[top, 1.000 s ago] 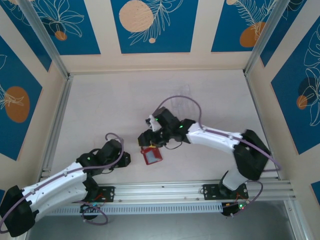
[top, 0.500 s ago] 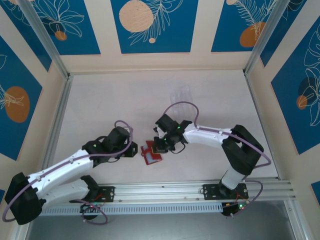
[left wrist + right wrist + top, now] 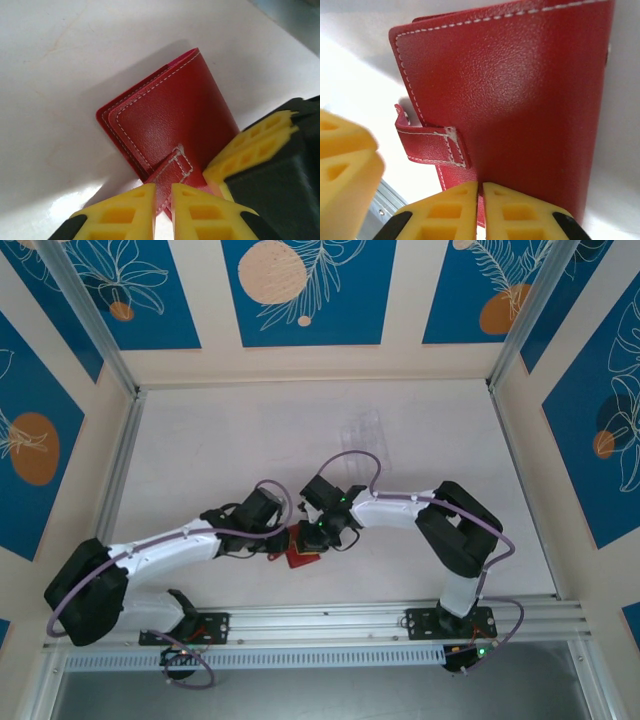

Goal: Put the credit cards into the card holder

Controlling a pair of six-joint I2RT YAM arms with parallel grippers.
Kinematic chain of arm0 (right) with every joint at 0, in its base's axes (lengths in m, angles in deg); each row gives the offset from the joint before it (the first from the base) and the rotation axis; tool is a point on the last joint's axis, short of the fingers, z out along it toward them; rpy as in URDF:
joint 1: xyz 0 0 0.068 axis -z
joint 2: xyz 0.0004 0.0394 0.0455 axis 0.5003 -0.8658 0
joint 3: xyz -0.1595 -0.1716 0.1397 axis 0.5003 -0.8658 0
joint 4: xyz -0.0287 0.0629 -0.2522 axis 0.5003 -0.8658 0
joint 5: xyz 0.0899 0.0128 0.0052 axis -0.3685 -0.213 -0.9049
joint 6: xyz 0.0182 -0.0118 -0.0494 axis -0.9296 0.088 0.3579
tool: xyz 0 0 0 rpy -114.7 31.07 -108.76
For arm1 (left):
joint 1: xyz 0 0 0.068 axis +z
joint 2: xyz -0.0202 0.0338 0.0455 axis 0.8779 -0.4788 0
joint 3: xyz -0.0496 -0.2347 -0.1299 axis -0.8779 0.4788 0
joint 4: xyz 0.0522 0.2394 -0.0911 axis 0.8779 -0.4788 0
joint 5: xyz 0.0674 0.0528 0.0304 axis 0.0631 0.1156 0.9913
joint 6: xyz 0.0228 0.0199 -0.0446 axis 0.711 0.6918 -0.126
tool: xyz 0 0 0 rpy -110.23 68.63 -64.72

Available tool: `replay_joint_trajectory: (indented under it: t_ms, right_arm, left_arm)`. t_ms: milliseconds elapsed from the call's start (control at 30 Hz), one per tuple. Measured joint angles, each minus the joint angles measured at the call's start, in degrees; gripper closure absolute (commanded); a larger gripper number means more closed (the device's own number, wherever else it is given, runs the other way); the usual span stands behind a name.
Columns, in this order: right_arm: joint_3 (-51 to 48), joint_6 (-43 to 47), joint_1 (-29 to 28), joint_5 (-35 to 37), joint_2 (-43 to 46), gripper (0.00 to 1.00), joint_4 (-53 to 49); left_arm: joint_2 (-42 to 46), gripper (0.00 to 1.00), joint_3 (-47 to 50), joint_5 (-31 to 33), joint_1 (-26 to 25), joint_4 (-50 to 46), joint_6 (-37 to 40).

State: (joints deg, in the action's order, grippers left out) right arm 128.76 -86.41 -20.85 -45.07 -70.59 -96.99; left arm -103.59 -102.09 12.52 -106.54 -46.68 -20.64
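Both arms have closed in since the earlier views. The left arm has stretched rightward across the table [image 3: 220,440], and the right has drawn its wrist down and leftward, so the two now meet over the card holder [image 3: 165,115]. The holder lies flat on the table near its near edge, about midway between the bases. It is folded shut, with its snap tab [image 3: 172,167] unfastened and sticking out past the cover's edge.

The left hand [image 3: 163,202] is drawn down to a narrow slit, and the free end of the tab runs into that slit. I read this as a pinch on the tab, though the bite itself is hidden. The right hand [image 3: 480,195] has its fingers pressed together, tips resting at the edge of the cover just beside the tab. Whether it nips the cover or only pins it I cannot tell.

As for handling, the holder looks thin and light, with supple stitched covers, so it would likely skate on the smooth table if pulled without being held down. The tab is a soft strap and will bend rather than lever. The sensible hold is on its free end, peeling the cover open, while the other hand keeps the body flat. The cover must come open before any credit cards can go in.
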Motion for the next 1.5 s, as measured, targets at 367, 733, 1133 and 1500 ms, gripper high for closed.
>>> replay_joint_trajectory:
  t_ms: [367, 733, 1133, 1500]
  right_arm:
    - [-1.7, 3.5, 6.1, -1.2, 9.0, 0.6, -3.3]
    - [-1.6, 6.0, 6.3, -2.9, 0.9, 0.5, -1.9]
    - [-1.4, 5.4, 5.6, -8.3, -1.5, 0.69, 3.0]
    - [-3.6, 2.3, 7.3, -11.4, 3.1, 1.0, 6.0]
  left_arm:
    - [-2.3, 0.88, 6.0, 0.7, 0.0, 4.2, -0.1]
    - [-2.2, 0.88, 8.0, 0.7, 0.0, 8.5, -1.0]
    - [-2.5, 0.88, 8.8, 0.7, 0.0, 10.6, -1.6]
    - [-3.0, 0.88, 8.8, 0.5, 0.0, 13.0, -1.6]
